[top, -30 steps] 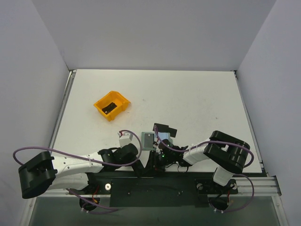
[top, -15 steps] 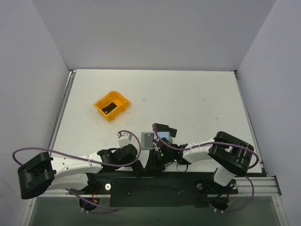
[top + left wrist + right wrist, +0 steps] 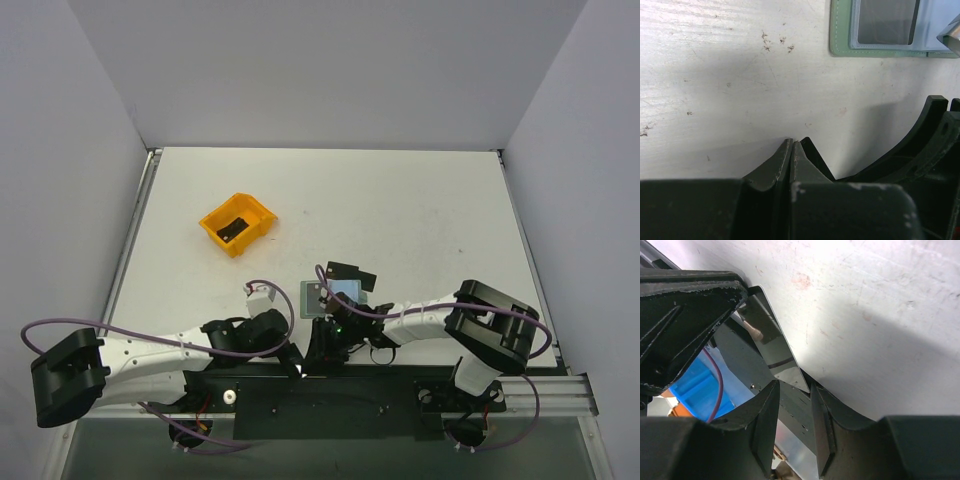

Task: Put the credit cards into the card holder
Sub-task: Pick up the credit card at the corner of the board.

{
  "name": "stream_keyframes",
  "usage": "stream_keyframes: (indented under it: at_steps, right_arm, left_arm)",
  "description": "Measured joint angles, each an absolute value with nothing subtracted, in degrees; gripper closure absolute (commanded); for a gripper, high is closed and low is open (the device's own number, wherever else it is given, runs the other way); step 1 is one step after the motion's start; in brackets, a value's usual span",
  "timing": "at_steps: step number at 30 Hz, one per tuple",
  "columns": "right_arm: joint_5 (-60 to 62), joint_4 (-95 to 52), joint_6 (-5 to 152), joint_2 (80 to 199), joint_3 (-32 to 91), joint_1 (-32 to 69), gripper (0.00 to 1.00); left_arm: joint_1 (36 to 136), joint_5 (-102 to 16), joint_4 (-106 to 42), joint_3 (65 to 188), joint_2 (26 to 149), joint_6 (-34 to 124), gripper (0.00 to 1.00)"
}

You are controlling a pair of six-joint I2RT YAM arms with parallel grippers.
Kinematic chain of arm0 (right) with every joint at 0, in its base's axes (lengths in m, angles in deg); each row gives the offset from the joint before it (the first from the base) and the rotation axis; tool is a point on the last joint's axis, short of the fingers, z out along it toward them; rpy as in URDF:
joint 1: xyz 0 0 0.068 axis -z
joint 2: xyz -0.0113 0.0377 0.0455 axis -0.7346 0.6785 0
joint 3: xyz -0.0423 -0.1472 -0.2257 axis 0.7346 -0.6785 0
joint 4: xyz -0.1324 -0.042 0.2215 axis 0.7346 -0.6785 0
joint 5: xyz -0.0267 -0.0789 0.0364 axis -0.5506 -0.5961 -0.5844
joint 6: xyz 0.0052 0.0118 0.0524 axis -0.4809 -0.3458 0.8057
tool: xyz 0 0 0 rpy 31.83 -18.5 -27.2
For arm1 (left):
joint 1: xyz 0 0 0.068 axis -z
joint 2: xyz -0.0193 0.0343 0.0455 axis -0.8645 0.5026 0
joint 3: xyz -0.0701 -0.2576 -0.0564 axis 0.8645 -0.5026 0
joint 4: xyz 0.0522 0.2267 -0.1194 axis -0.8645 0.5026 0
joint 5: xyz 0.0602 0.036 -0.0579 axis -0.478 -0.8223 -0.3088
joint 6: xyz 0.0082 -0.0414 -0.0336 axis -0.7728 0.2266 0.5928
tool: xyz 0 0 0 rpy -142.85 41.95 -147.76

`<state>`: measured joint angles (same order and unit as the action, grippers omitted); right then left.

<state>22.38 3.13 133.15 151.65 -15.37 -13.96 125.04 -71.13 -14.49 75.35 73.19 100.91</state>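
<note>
The sage-green card holder (image 3: pixel 313 297) lies open near the table's front middle, its light-blue lining facing up; it also shows in the left wrist view (image 3: pixel 840 30). A black card (image 3: pixel 350 272) lies at its far right corner. My left gripper (image 3: pixel 298 362) (image 3: pixel 791 143) is shut on a glossy black credit card (image 3: pixel 767 335) at the table's near edge. My right gripper (image 3: pixel 322 352) (image 3: pixel 794 405) is open, with that card's free corner between its fingers. Another black card (image 3: pixel 232 231) lies in the orange bin (image 3: pixel 262 212).
The orange bin stands at the left middle of the white table. Both wrists are crowded together at the table's near edge, just in front of the card holder. The black base rail and purple cables lie below them.
Both grippers have stayed beside the card holder at the near edge. The right arm has barely moved. The card holder and bin have not moved.
</note>
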Motion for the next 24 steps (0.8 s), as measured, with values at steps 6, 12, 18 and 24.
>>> stream_keyframes:
  at_steps: [6, 12, 18, 24]
  right_arm:
    - [21.7, -0.1, 131.8, 152.5, -13.2, -15.1, 0.71]
    - [23.4, -1.2, 131.1, 154.8, -11.1, -15.5, 0.74]
    - [23.5, -1.7, 130.0, 155.2, -10.9, -15.5, 0.89]
    - [23.0, -1.1, 129.2, 154.9, -11.1, -15.4, 1.00]
  left_arm:
    - [125.1, -71.1, -14.1, 75.3, 73.0, 101.6, 1.00]
    - [125.1, -71.2, -13.9, 75.3, 73.0, 102.2, 1.00]
    - [125.1, -71.3, -13.9, 75.2, 73.0, 103.4, 1.00]
    - [125.2, -71.7, -13.9, 74.6, 72.0, 104.1, 1.00]
